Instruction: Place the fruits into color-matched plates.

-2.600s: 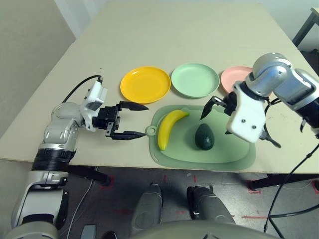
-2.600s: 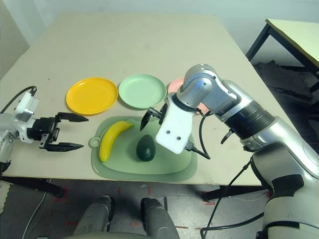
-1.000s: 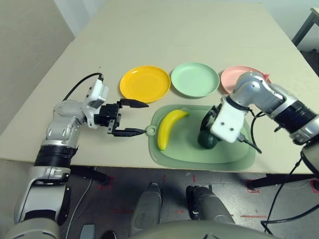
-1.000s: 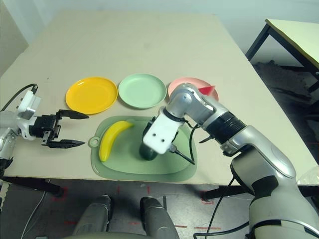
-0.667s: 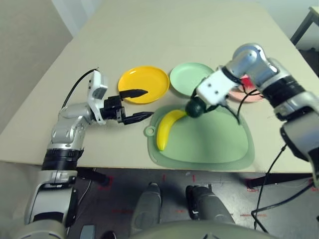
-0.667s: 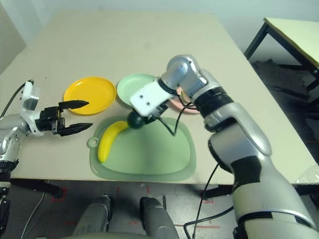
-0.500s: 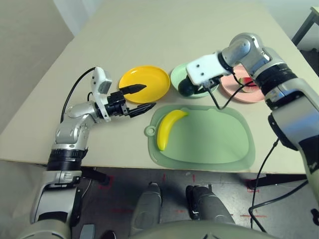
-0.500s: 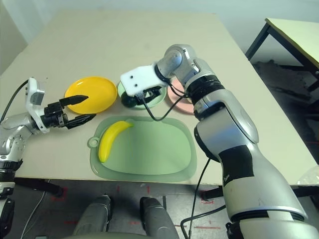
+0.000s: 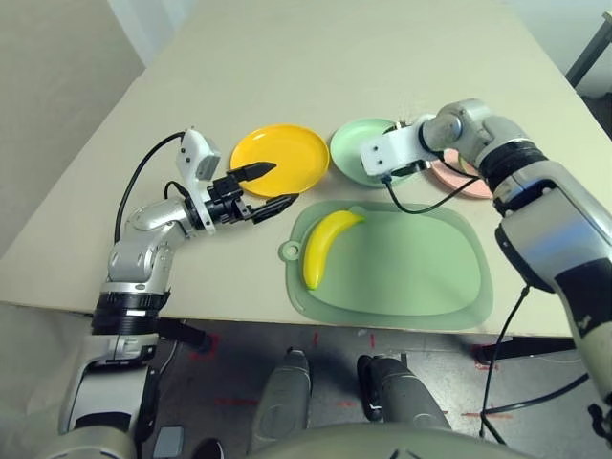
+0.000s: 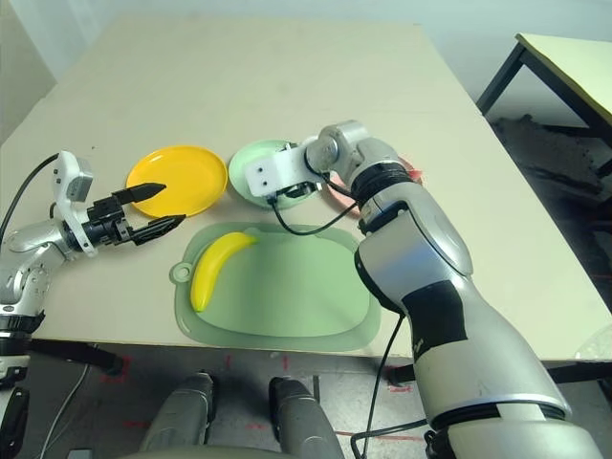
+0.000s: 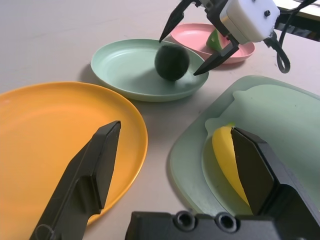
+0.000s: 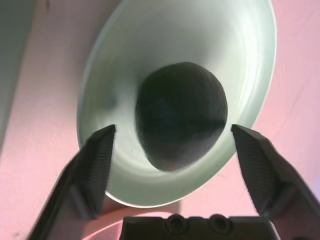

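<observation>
Done: avocado [image 11: 171, 62] sits in your green plate [image 11: 125, 67], upper centre of the frame; watermelon [image 11: 214, 39] lies in the pink plate [image 11: 192, 35].
Right claw [image 11: 197, 45]: released, fingers spread either side of the avocado, not gripping.
Left: banana [image 9: 323, 245] on the mat [image 9: 421, 277], lower centre; yellow plate [image 9: 287, 153] bare.
Left claw [image 9: 270, 189]: released, holding nothing, near the yellow plate.
</observation>
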